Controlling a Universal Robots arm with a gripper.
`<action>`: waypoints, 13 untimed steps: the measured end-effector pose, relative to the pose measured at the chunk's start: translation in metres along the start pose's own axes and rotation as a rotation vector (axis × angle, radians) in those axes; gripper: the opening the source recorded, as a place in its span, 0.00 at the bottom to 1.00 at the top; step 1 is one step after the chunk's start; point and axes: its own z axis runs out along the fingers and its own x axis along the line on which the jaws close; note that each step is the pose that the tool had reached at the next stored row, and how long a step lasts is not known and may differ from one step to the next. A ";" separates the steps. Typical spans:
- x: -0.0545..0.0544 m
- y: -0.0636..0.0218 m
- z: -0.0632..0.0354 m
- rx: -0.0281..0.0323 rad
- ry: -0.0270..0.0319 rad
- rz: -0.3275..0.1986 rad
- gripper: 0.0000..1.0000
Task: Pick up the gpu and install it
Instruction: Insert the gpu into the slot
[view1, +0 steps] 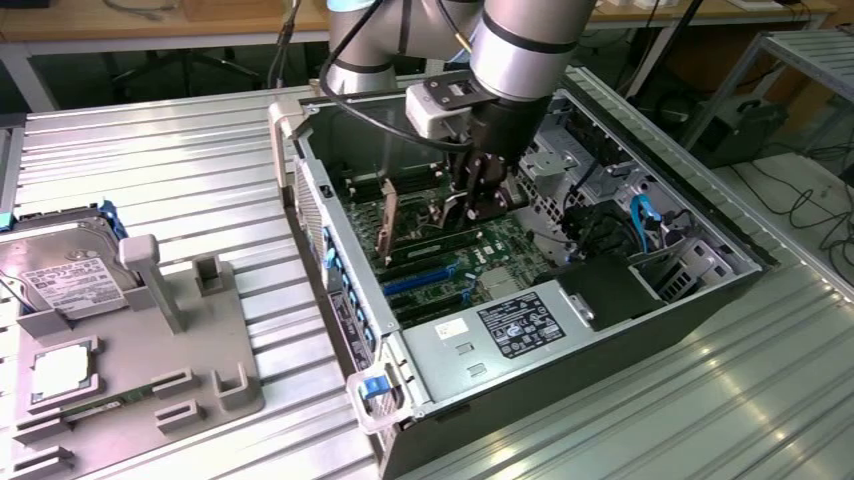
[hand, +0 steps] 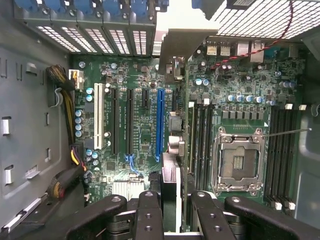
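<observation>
The open computer case (view1: 534, 330) holds a green motherboard (hand: 140, 130). Inside the case, the gpu (hand: 172, 150) stands on edge over the motherboard. The arm reaches straight down into it, its tool (hand: 172, 210) clamped on the gpu's top edge

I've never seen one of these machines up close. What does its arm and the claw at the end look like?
The arm is a thick, round silver-grey tube with a dark band at its joint. A black cable loops alongside it. At its wrist sits a small light-grey box. Below hangs the black claw, whose matte black fingers carry small round screw holes.
</observation>
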 end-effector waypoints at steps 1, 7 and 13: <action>0.000 0.0000 0.0029 0.0000 0.0001 0.000 0.28; 0.001 0.0001 0.0099 -0.0001 0.0002 0.000 0.28; 0.001 0.0001 0.0100 -0.0001 0.0001 0.000 0.28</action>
